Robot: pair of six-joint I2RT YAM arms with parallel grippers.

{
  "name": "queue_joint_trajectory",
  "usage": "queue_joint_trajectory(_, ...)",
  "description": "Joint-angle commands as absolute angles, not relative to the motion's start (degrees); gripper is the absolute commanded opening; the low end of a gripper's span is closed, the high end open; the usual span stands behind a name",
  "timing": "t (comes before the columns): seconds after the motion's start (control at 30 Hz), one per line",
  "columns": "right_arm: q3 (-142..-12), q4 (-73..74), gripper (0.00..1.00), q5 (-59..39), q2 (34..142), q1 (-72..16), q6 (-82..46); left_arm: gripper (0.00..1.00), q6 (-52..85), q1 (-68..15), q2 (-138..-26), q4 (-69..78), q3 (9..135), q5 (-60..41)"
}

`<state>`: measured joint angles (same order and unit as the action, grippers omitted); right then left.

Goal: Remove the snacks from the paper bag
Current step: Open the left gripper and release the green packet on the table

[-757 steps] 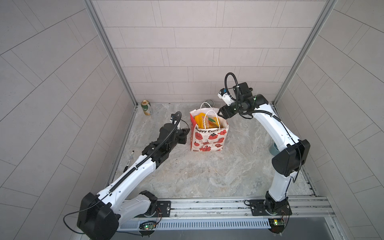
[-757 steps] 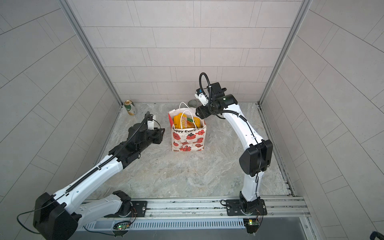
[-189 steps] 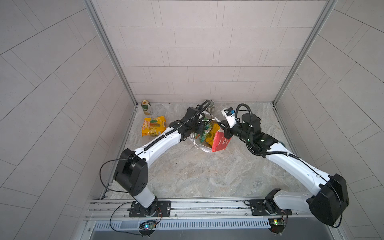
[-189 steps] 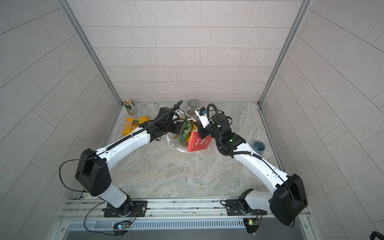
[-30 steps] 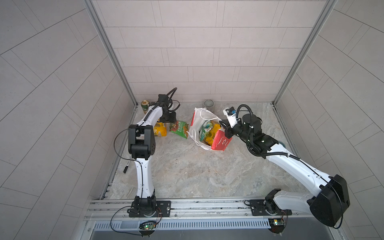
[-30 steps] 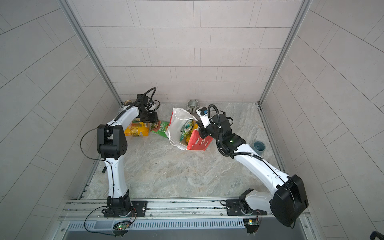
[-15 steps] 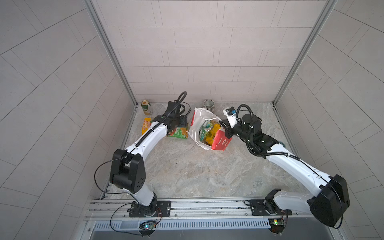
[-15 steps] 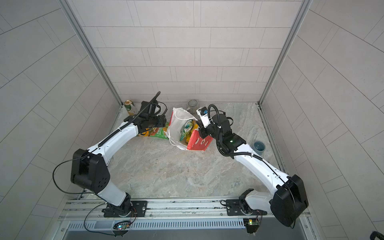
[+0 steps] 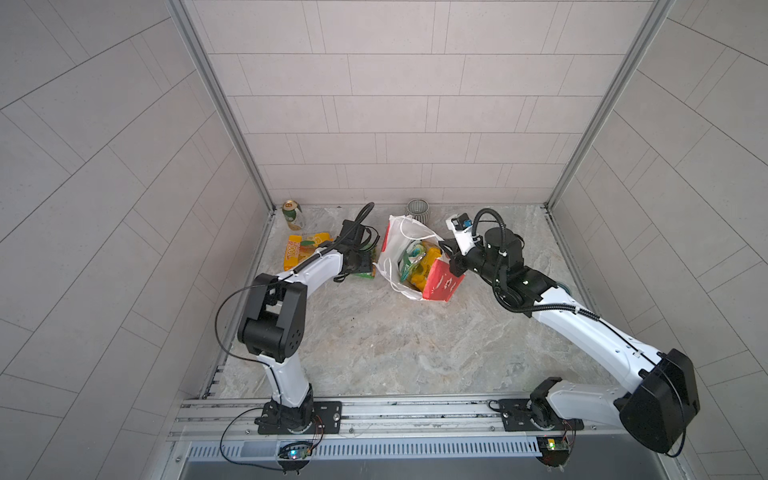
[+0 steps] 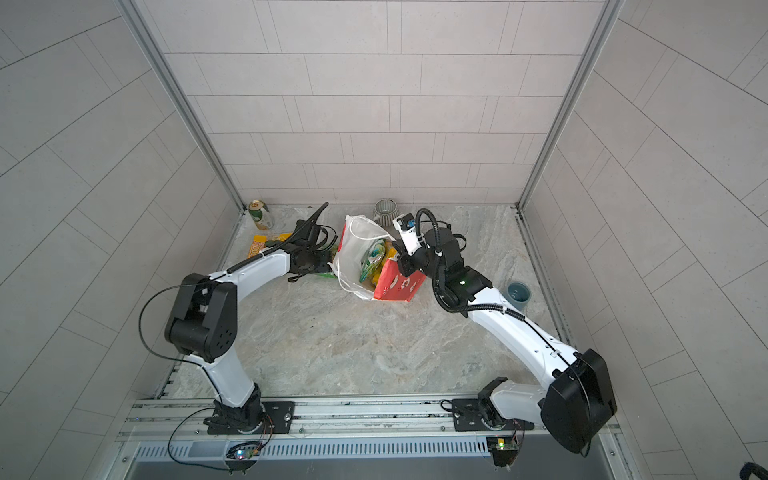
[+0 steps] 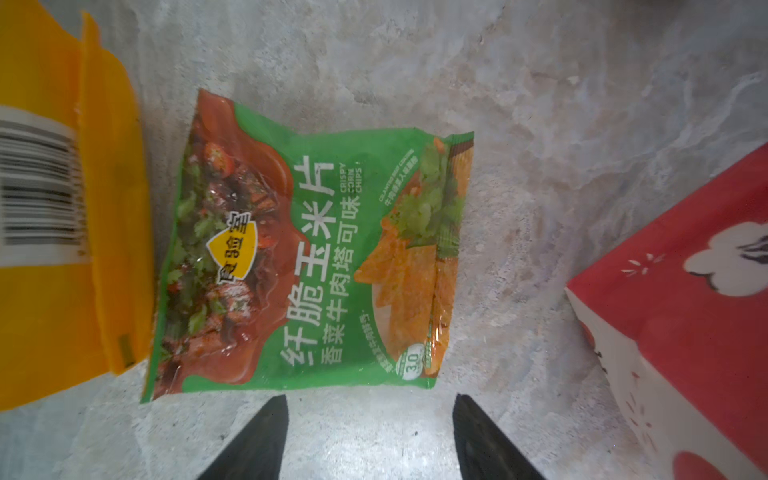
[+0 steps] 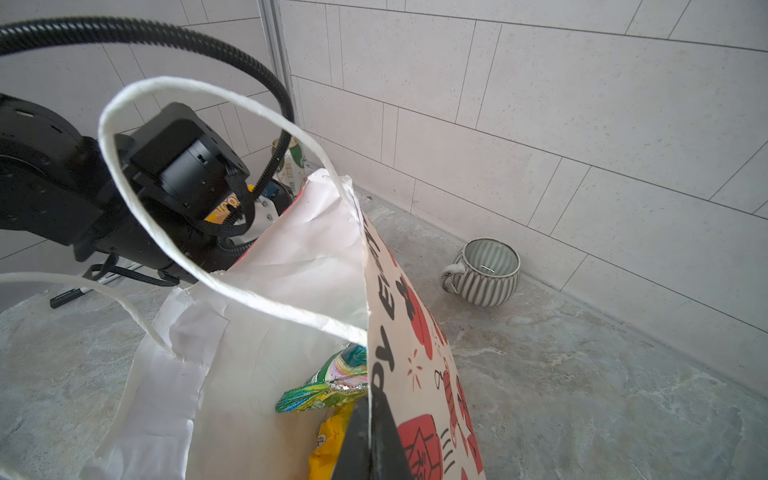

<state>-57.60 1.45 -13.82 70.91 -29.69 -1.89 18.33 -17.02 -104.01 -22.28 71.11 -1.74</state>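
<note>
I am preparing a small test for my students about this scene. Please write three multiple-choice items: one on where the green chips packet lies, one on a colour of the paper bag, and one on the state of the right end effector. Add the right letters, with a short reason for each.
1. Where does the green chips packet lie?
A. on the table, between the yellow packet and the paper bag
B. inside the paper bag
C. under the paper bag

2. What colour is the paper bag's side panel?
A. blue
B. red
C. black

3. The right end effector is:
A. open and empty
B. shut on a snack
C. shut on the paper bag's rim

Answers:
1 A: the left wrist view shows it flat on the table between those two.
2 B: the panel is red in both top views.
3 C: in the right wrist view the fingers press together with the bag's edge between them.
</note>
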Motion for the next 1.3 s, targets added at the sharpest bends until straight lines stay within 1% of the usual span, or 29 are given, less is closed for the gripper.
queue_joint_trajectory(0.0,-57.59,3.27,0.0,-14.34,69.96,-29.89,-1.59,0.69,17.44,-17.14,-105.87,-21.39,73.41,-0.58)
queue_joint_trajectory(0.27,-57.65,3.51,0.01,-14.42,69.87,-29.95,-1.71,0.68,18.09,-16.66,-111.97,-20.41,76.99,0.41)
queue_joint_trajectory(0.57,-57.61,3.46,0.01,-14.51,69.61,-29.87,-1.64,0.61,20.37,-15.57,-115.47,-21.47,79.83,1.86)
queue_joint_trajectory(0.7,-57.66,3.34,0.01,-14.42,69.6,-29.87,-1.49,0.59,22.68,-15.12,-114.26,-20.89,78.53,1.87)
queue_joint_trajectory(0.83,-57.59,3.42,0.01,-14.42,69.68,-29.88,-1.58,0.57,25.86,-15.12,-109.32,-15.67,72.94,1.66)
queue_joint_trajectory(0.97,-57.48,3.8,0.01,-14.74,69.85,-29.89,-1.8,0.56,27.76,-15.36,-105.72,-14.19,70.91,3.08)
queue_joint_trajectory(1.07,-57.54,3.86,0.01,-14.79,69.97,-29.87,-1.83,0.56,27.58,-15.39,-104.15,-13.75,71.32,3.06)
queue_joint_trajectory(1.17,-57.48,3.86,0.01,-14.77,69.78,-29.89,-1.81,0.56,24.42,-16.63,-103.86,-14.97,74.27,2.92)
queue_joint_trajectory(1.23,-57.39,3.97,0.01,-14.72,69.86,-29.88,-1.9,0.58,22.74,-17.31,-105.57,-15.7,77.2,3.28)
queue_joint_trajectory(1.27,-57.33,4.1,0.01,-14.69,69.92,-29.88,-1.94,0.61,22.33,-17.21,-107.01,-16.0,78.96,1.53)
